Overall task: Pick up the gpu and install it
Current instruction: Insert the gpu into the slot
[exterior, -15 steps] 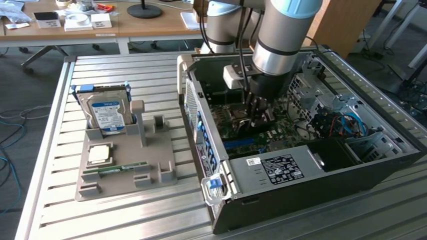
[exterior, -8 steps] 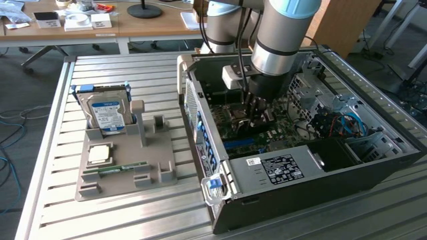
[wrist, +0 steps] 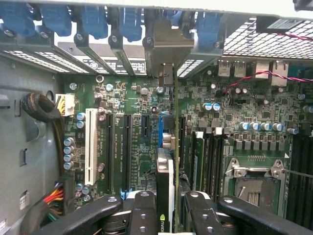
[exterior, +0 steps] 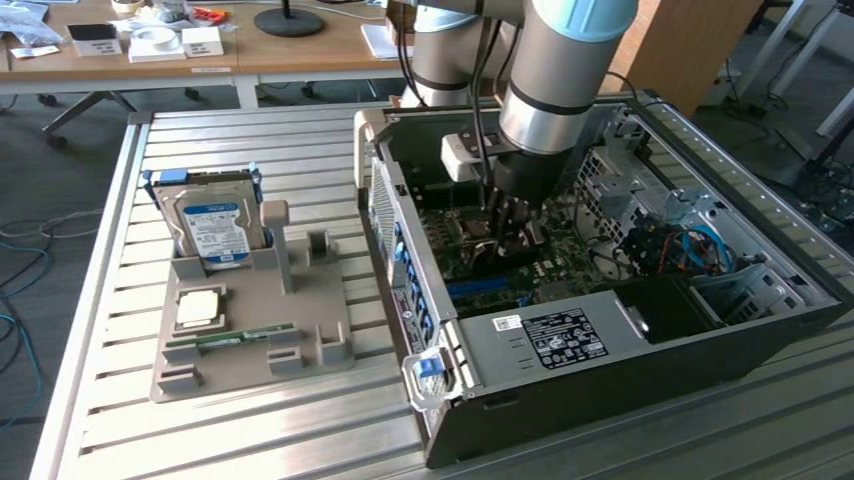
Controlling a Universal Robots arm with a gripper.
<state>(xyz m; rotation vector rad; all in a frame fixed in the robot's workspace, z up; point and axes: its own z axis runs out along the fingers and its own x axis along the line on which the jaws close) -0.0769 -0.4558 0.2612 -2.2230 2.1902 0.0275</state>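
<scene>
Fingers of the gripper [wrist: 172, 205] pinch the gpu [wrist: 165, 181] by its top edge — partly closed on it, card standing on its thin side. It hangs straight below the gripper, over the motherboard [wrist: 142, 122] — lined up for a slot.

The computer case [exterior: 747, 330] is open on top, so there is room to reach in. The arm [exterior: 554, 90] fills the middle of that opening. Down on the board, the gpu [wrist: 165, 161] stands on edge between black slots [wrist: 120, 147] and memory sticks [wrist: 198, 152], a tight spot. Case walls close every side.
</scene>
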